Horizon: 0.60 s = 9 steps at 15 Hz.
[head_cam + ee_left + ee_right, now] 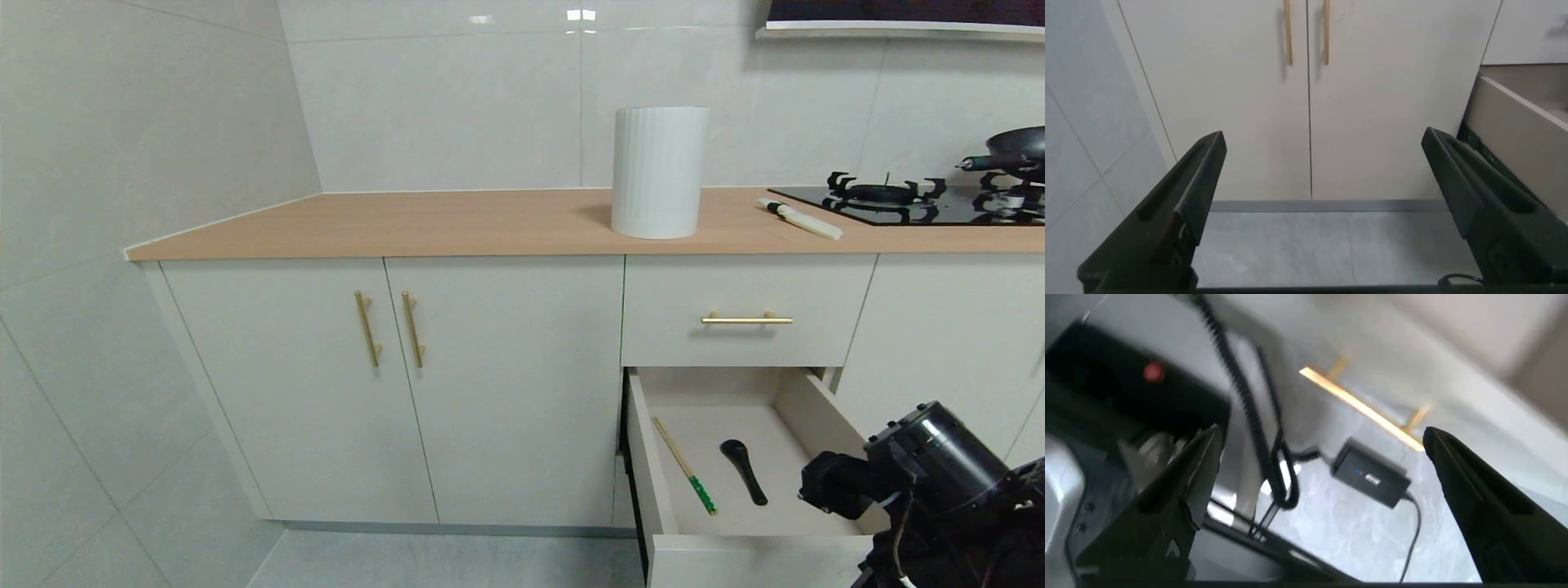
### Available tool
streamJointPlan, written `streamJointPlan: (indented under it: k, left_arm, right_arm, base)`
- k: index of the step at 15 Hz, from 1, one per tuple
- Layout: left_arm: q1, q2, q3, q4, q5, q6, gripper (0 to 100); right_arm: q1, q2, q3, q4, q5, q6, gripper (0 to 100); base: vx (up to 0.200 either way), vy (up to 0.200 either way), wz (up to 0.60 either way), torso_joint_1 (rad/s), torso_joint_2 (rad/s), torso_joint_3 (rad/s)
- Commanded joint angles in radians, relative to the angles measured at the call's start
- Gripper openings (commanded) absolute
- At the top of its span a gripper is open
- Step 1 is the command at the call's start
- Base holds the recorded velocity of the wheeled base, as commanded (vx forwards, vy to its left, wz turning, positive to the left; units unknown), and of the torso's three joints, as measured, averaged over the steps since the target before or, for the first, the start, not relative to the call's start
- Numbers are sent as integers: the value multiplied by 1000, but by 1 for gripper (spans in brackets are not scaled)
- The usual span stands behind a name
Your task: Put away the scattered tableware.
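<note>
Chopsticks (684, 465) and black spoon (743, 471): in open drawer (645, 457), lower right of head view | white utensil (800, 218): on countertop (457, 224), upper right | left gripper (1319, 212): jaws wide, empty | right gripper (1323, 506): jaws wide, empty

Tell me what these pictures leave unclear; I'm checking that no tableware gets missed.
Head view, white container: its own wall hides the inside.
Head view, drawer: the right arm covers its near right corner.
Head view, pale utensil on the counter: too small to tell its kind.
Head view, pan: cut off by the right edge.
</note>
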Motion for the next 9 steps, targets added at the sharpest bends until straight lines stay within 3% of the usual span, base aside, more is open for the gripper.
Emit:
streamJointPlan:
  k: [1,5,9]
  left_arm:
    - [0,0,0,0,-1,0,100]
    - [0,0,0,0,-1,0,100]
    - [0,0,0,0,-1,0,100]
  right_arm:
    - [4,89,2,-2,8,-1,100]
    - [-5,201,-5,-37,5,7,100]
    - [-85,227,-17,-102,-3,10,100]
  base:
    - [0,0,0,0,0,0]
    - [0,0,0,0,0,0]
    - [0,0,0,0,0,0]
